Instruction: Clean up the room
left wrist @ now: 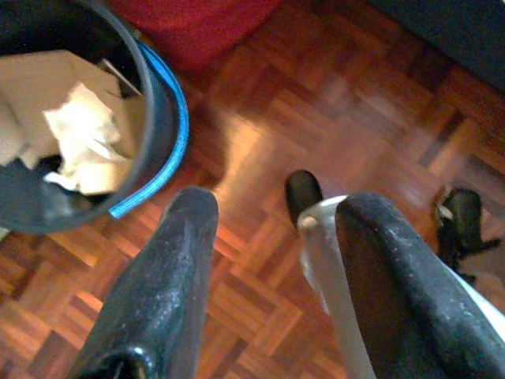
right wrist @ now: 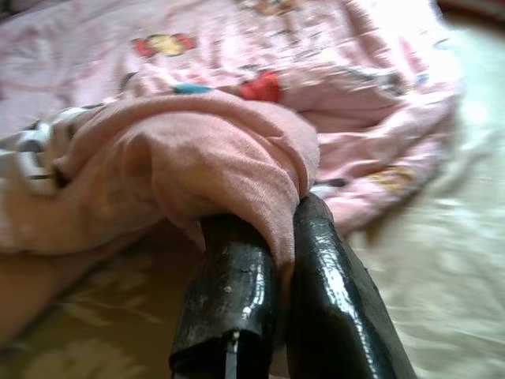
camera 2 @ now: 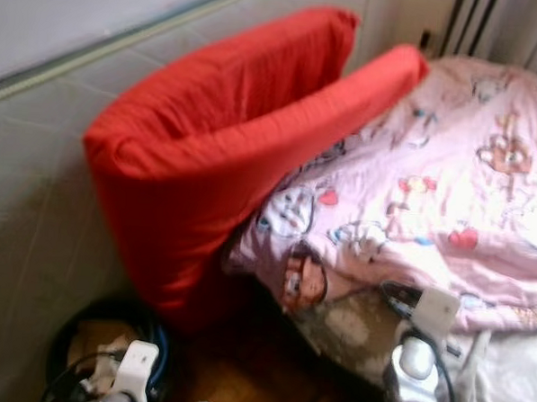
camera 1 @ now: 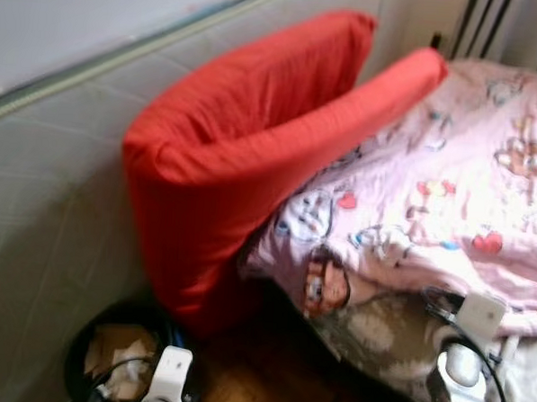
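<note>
Right wrist view showing right gripper (right wrist: 272, 237) jaws pinching together on a fold of the pink cartoon-print blanket (camera 1: 449, 188), bunching on the bed (right wrist: 442, 260) beside the red cushion (camera 1: 243, 164). Risking cloth slipping free, or dragging against the cushion and toppling it. Left gripper (left wrist: 272, 229) hanging jaws apart, holding nothing, above parquet floor (left wrist: 331, 103) beside the wastebasket (left wrist: 162, 118); risking knocking it.

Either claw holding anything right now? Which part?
Right claw is shut on the pink blanket, pinching a bunched fold at its edge. Left claw is open over the wood floor, holding nothing.
</note>
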Controlling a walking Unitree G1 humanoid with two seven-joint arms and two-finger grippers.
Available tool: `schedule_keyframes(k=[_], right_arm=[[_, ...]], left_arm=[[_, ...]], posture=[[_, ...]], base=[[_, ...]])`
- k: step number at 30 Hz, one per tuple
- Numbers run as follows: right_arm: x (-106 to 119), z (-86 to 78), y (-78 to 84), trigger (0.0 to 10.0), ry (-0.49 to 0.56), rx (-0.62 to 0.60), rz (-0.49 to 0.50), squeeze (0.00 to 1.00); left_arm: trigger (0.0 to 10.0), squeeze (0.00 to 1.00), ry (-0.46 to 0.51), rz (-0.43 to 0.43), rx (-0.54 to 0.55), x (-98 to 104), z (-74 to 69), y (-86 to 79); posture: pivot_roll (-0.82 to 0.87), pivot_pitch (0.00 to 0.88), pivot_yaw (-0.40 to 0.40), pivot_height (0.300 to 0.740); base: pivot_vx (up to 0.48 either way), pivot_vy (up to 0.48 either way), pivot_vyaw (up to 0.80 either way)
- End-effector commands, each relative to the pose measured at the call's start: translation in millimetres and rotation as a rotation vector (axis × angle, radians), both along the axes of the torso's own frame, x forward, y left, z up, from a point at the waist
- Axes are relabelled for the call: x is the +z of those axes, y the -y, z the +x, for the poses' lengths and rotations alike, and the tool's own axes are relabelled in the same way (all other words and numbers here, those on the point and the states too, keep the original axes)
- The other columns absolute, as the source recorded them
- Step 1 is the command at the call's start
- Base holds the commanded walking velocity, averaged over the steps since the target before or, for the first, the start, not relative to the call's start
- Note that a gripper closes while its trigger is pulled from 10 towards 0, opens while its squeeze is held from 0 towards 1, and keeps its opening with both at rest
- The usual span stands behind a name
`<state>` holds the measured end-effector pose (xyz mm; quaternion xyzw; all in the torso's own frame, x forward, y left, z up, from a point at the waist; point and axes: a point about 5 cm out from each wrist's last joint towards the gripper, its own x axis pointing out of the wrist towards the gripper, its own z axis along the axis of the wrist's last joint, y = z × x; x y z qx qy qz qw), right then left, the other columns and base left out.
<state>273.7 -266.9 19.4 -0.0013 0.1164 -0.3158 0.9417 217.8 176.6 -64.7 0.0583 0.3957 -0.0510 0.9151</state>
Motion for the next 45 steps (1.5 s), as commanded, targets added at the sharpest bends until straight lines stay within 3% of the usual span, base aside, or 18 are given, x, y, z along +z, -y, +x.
schedule_keyframes(k=[1,17,23,31,36,38,43,44,45], right_arm=[[9.5,-1.2,11.6,10.0,0.042,-0.054,-0.066,0.00],[77.0,-1.0,64.4,10.0,0.248,-0.299,-0.404,0.00],[106.0,9.2,59.6,10.0,0.369,-0.250,-0.477,0.00],[121.1,12.5,42.9,10.0,0.442,-0.166,-0.522,0.00],[109.3,5.3,40.8,10.0,0.394,-0.147,-0.522,0.00],[83.1,-12.6,50.5,10.0,0.282,-0.214,-0.459,0.00],[55.5,-33.7,62.9,10.0,0.130,-0.287,-0.421,0.00],[50.7,-38.6,65.5,10.0,0.106,-0.313,-0.393,0.00],[31.9,-49.3,70.9,10.0,0.011,-0.356,-0.298,0.00]], left_arm=[[10.0,0.00,-0.018,0.008,0.002,-2.5,-4.6,-3.7],[10.0,0.00,-0.025,0.012,0.000,-3.2,-5.9,-5.2],[10.0,0.00,-0.028,0.013,-0.001,-3.5,-6.3,-5.1],[10.0,0.00,-0.033,0.015,0.000,-4.0,-7.1,-5.6],[10.0,0.00,-0.036,0.017,-0.001,-4.5,-7.8,-5.8],[10.0,0.00,-0.039,0.025,-0.002,-4.8,-8.2,-5.7],[10.0,0.00,-0.041,0.027,0.000,-5.0,-8.4,-5.7],[10.0,0.00,-0.042,0.027,0.000,-5.0,-8.4,-5.6],[10.0,0.00,-0.043,0.029,-0.003,-5.0,-8.4,-5.6]], posture=[[-0.08,0.138,0.064,0.740],[-0.09,0.141,0.068,0.740],[-0.10,0.138,0.067,0.740],[-0.10,0.139,0.065,0.740],[-0.10,0.134,0.060,0.740],[-0.10,0.133,0.058,0.740],[-0.10,0.133,0.058,0.740],[-0.10,0.135,0.060,0.740],[-0.11,0.134,0.062,0.740]], base=[[-0.285,0.000,0.00],[-0.285,0.000,0.00],[-0.282,0.000,0.00],[-0.285,0.000,0.00],[-0.275,0.000,0.00],[0.000,0.000,0.00],[0.000,0.000,0.00],[0.000,0.000,0.00],[0.000,0.000,0.00]])
